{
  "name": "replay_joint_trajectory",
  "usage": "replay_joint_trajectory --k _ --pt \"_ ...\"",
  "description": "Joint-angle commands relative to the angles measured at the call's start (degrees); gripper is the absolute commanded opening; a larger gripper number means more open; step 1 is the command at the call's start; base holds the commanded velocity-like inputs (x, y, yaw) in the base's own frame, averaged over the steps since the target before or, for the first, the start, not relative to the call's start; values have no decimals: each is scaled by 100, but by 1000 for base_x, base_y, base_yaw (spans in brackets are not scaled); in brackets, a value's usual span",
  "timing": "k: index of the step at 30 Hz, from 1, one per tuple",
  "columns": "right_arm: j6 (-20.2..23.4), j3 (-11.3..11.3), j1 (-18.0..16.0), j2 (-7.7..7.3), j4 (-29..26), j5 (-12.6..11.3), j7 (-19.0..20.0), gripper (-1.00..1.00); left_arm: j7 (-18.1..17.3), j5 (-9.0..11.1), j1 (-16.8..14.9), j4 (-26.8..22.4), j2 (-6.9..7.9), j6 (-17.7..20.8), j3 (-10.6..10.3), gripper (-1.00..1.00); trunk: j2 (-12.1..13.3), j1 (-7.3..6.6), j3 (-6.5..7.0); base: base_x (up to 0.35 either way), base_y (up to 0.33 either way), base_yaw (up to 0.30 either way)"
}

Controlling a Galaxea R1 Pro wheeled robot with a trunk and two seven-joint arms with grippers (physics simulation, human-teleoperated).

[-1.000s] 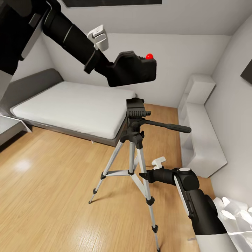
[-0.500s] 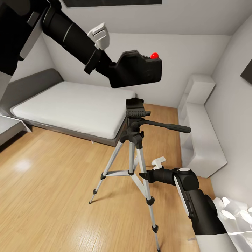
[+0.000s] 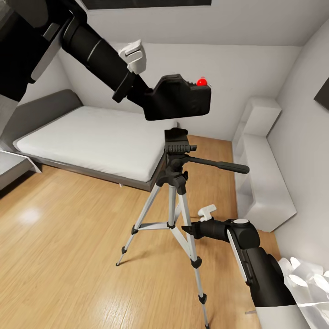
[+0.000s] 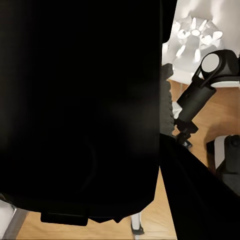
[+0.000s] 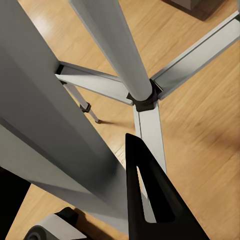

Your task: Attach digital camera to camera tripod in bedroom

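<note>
Since a second ago we have carried the camera (image 3: 179,98) rightward and then a little down, so it now hangs directly above the tripod (image 3: 176,183) head, with a small gap between. Our left gripper (image 3: 145,97) has its jaws clamped on the camera's left end, red button up, and the body's long axis runs across the room, roughly in line with the pan handle below. The mount plate lies straight beneath the camera's base, so we judge the coming move to be a plain vertical descent. Our right gripper (image 3: 187,230) waits low beside a tripod leg; in the right wrist view one finger (image 5: 150,195) lies against the leg, and we cannot tell whether those jaws are apart or together.
</note>
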Motion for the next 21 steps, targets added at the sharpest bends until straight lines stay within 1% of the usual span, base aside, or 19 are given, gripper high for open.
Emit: replay_joint_trajectory --k 1,7,21 --pt "61 -12 -5 1 62 467 46 -100 -6 19 -12 -2 10 43 -43 -100 -9 4 -11 0 0 0" --pt "61 -12 -5 1 62 466 46 -100 -4 10 -12 6 7 41 -131 -100 -9 4 -11 0 0 0" --pt "61 -12 -5 1 62 466 46 -100 -4 7 -12 18 -9 37 -159 -100 -9 4 -11 0 0 0"
